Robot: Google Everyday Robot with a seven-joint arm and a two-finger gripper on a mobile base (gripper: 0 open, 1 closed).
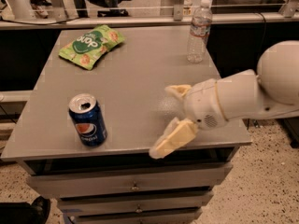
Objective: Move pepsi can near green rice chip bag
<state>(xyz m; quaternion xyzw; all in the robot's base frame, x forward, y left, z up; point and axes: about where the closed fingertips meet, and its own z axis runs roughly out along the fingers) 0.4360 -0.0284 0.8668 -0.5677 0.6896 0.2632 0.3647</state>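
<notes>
I am lining up the gripper (161,121), fingers (175,136) spread wide and empty, with the pepsi can (88,120) standing beyond their tips, aiming to straddle its middle without tipping it.

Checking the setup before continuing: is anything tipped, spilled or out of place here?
Nothing stands out. The pepsi can and water bottle stand upright, the green rice chip bag lies flat. The gripper hovers open over the table, front right.

Cream end effector (162,121) over grey table (135,73); dark blue pepsi can (88,121).
</notes>
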